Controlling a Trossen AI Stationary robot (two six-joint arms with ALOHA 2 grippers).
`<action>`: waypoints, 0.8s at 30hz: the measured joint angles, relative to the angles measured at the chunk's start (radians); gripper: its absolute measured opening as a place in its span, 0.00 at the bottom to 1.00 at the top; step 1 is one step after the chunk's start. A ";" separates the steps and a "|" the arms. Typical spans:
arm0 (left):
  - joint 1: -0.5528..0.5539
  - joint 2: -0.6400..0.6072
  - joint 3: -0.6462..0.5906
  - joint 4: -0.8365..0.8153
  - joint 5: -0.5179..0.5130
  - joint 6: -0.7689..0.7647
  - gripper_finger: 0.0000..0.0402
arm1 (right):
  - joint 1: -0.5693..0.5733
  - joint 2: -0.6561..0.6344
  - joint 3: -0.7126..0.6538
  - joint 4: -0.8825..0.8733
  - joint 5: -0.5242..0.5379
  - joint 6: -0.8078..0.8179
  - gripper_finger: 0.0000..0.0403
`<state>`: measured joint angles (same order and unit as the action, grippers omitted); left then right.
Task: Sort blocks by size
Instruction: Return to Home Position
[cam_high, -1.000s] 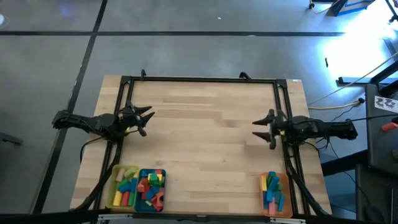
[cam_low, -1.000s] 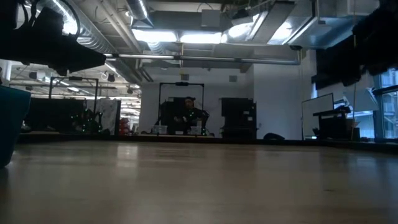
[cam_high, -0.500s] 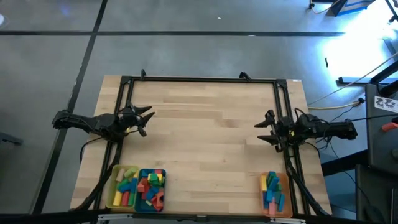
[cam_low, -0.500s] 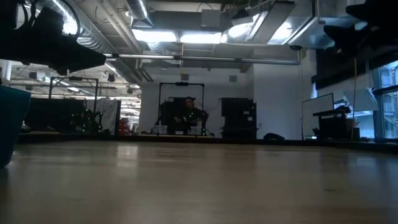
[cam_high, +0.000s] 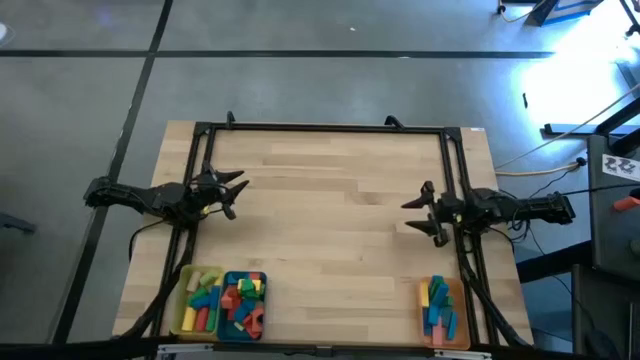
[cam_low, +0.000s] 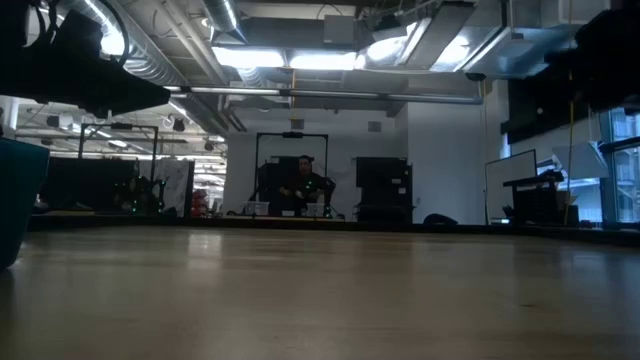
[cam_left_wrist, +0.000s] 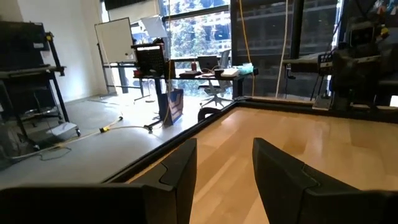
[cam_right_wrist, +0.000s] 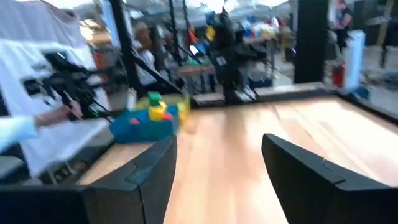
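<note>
Coloured blocks (cam_high: 240, 300) fill three trays at the near edge of the surface (cam_high: 330, 210): yellow tray (cam_high: 185, 318) and teal tray (cam_high: 262, 290) at left, orange tray (cam_high: 461, 310) at right. Left claw (cam_high: 237, 195) and right claw (cam_high: 415, 213) hang wide, empty, at either side.

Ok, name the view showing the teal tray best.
High view: it looks straight down into the teal tray and its blocks. Right wrist view shows its side, low view only an edge, left wrist view nothing.
</note>
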<state>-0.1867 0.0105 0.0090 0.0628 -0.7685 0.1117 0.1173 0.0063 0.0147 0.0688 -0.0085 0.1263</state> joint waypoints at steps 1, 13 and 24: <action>0.000 0.000 0.000 0.000 0.000 0.003 0.33 | 0.000 0.000 0.000 -0.027 0.016 -0.002 0.59; 0.000 0.000 0.000 0.002 0.079 -0.105 0.33 | 0.000 0.018 0.001 -0.058 0.040 -0.005 0.59; -0.001 0.000 0.000 -0.003 0.377 -0.169 0.33 | 0.000 0.019 0.001 -0.063 0.040 -0.005 0.59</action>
<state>-0.1875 0.0109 0.0093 0.0600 -0.3912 -0.0577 0.1173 0.0250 0.0154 0.0056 0.0311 0.1211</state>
